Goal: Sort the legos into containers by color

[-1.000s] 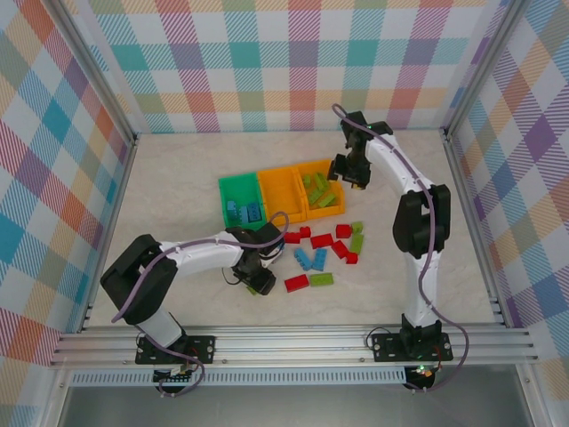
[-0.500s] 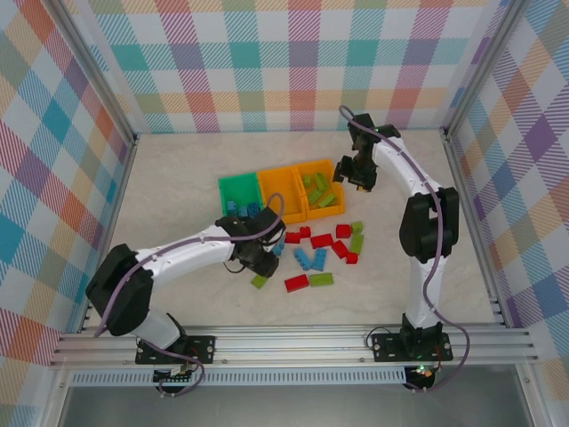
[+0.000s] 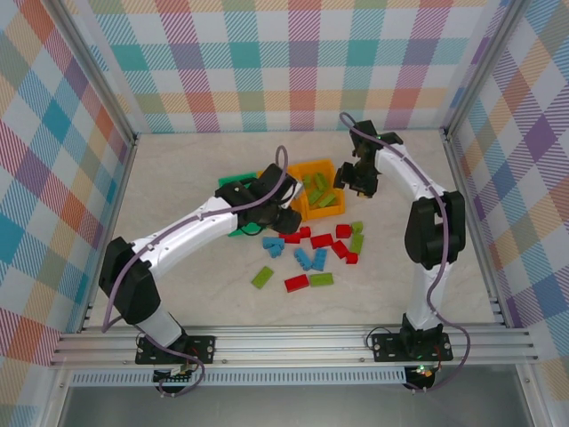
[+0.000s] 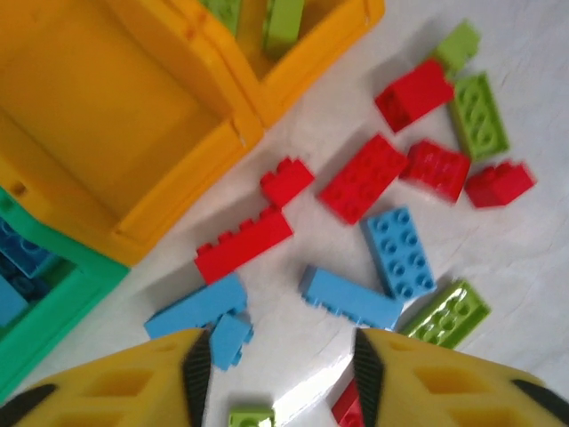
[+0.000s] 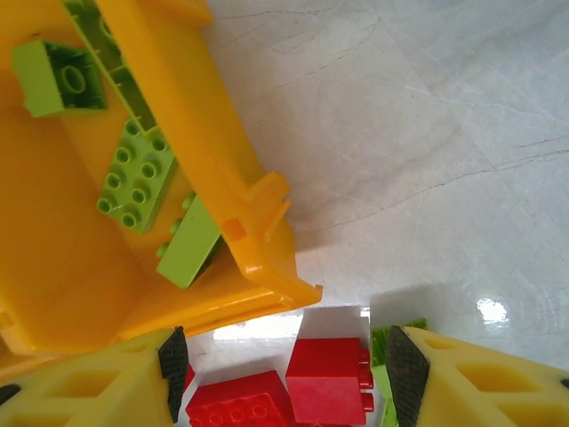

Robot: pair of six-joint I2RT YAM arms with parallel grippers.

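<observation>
Three bins stand in a row on the table [image 3: 178,169], under or beside the two claws. Left claw [image 4: 280,366] [image 3: 281,217]: hangs over the near edge of the row, yellow fingers [image 4: 133,391] parted, nothing between them, released. Below its gap lie loose blue bricks [image 4: 197,307] on the table. Just beyond them is a long red brick [image 4: 243,246], then the wall of the middle orange bin [image 4: 182,209], whose floor looks bare. To this claw's left is the green bin [image 4: 49,307], with blue pieces [image 4: 20,258] inside. Beyond and to its right, short red bricks [image 4: 363,178] and lime bricks [image 4: 480,111] lie scattered, apart from the bins. Right claw [image 5: 289,378] [image 3: 354,181]: hovers at the outer corner of the right orange bin [image 5: 236,169] [image 3: 305,165], fingers partly open, gripping nothing. Under its gap a red pair [image 5: 329,378] rests on the table; contact with either finger cannot be told. Inside the bin, to this claw's left, are several lime pieces [image 5: 133,178], one tilted against the wall. From above, the loose pile [image 3: 311,258] sits between the claws and nearer the arm bases. Two lime bricks [image 3: 262,277] and a red brick [image 3: 296,283] lie nearest the bases.
</observation>
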